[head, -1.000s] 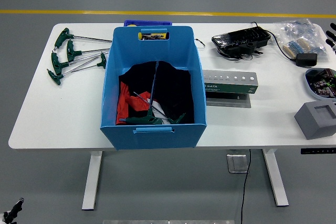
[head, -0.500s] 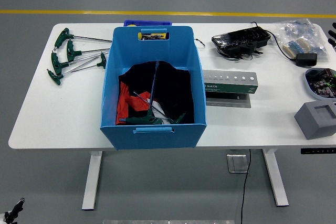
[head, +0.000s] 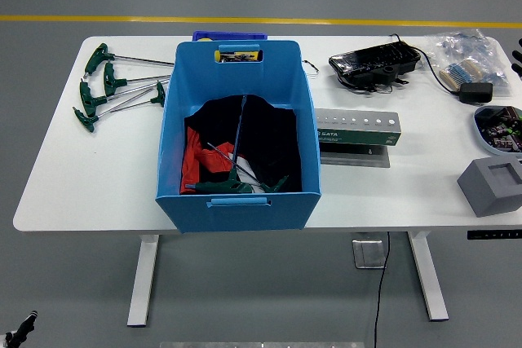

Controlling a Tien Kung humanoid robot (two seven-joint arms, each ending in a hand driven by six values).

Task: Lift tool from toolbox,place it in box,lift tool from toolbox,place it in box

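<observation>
A blue plastic box (head: 238, 201) stands mid-table. Inside it, green T-handle wrenches (head: 235, 178) lie on black and red lining. Several more green T-handle wrenches (head: 110, 85) lie on the table left of the box. A grey and green tool holder (head: 356, 129) sits just right of the box. Only a dark sliver of my right hand (head: 518, 56) shows at the right edge, far from the box. A small black and white bit of my left hand (head: 19, 328) shows in the lower left corner, below table level.
A black case (head: 375, 62) with a cable lies at the back right. Beside it are a clear bag of parts (head: 469, 55), a small black adapter (head: 475, 92), a tray of small parts (head: 499, 129) and a grey foam block (head: 493, 185).
The dark tips of my right hand have drawn back toward the right edge. The bit of left hand in the lower left corner has dropped slightly. Nothing on the table has moved.
</observation>
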